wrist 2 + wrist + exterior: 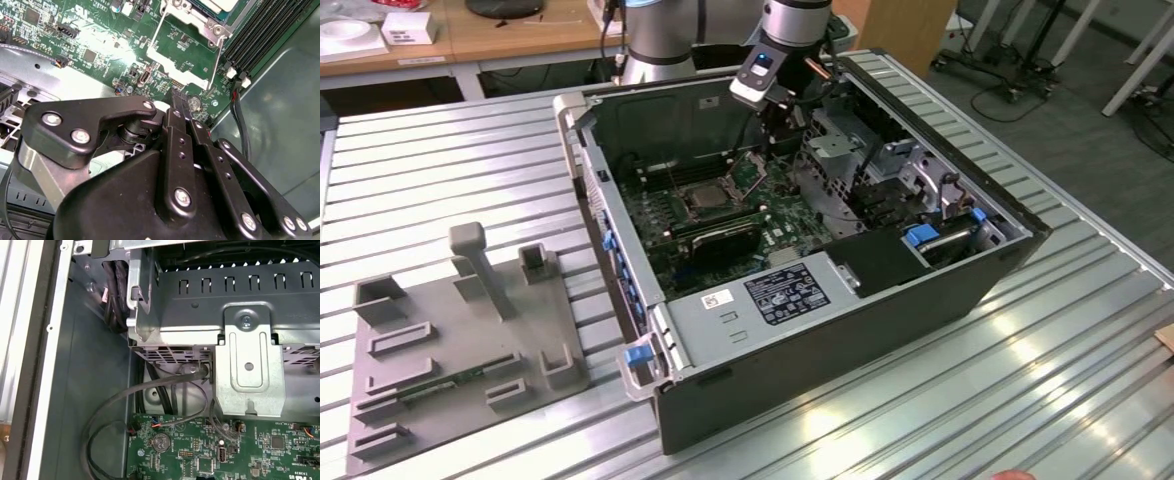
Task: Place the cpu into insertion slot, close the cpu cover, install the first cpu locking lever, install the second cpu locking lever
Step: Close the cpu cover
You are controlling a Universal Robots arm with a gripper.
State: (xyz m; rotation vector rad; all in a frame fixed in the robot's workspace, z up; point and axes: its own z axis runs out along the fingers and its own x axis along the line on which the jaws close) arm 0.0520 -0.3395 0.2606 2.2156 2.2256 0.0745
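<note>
Ribbed metal tabletop (480, 150) carried an open computer case (854, 330), with the arm reaching down inside. In the second wrist view, the cpu (216, 4) lay pale and flat in the insertion slot (234, 13), well beyond the fingertips. Between slot and fingertips, the cpu cover (200, 24) lay swung open toward the gripper (181, 97), with green board showing through its cut-out. Its free edge was just ahead of the tips. A thin lever rod (215, 62) ran along one side of the cover. The black fingers (176, 130) were pressed together at their tips, with nothing seen between them. A coin battery (193, 103) sat just beside them. Black memory slots (265, 30) ran further off to one side. In the exterior view, a grey fixture tray (454, 340) rested on the table, well apart from the gripper.
</note>
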